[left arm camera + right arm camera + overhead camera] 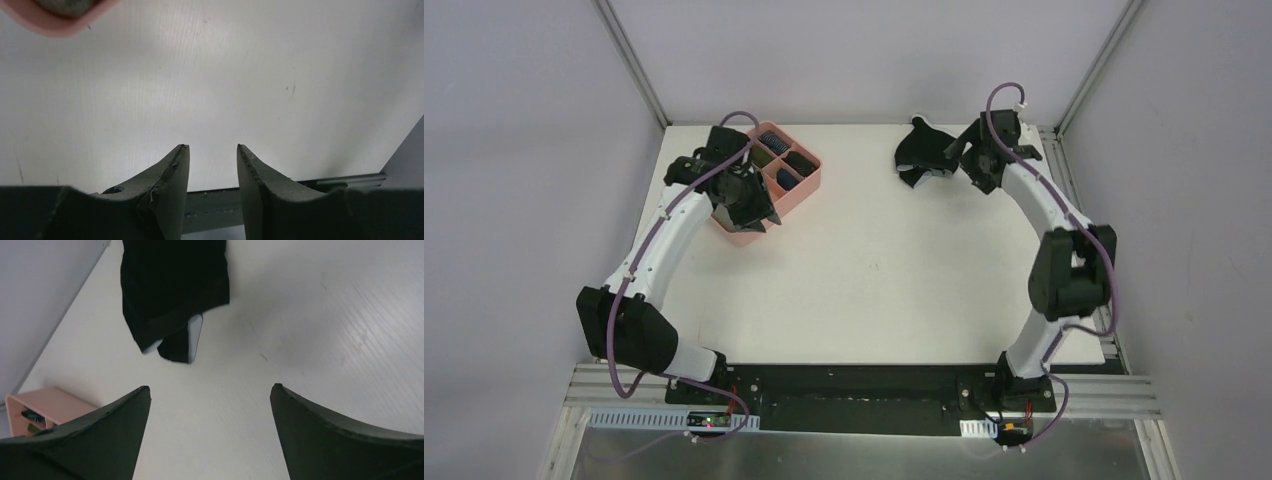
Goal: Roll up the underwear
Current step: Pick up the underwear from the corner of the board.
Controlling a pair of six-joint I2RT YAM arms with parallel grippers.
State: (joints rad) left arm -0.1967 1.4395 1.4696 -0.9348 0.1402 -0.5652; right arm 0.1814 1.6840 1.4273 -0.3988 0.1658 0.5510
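The black underwear [921, 152] is seen crumpled and unrolled at the upper right of the desk [874, 280]. The right gripper [210, 392] is held wide open and empty just beside it, so the reach for this piece is judged to be the step in hand, and an edge of the cloth would next have to be pinched. The left gripper [212, 147], parted and empty, is held over the lower corner of the pink tray [807, 185] at the upper left, where dark bundles are seen in 4 compartments.
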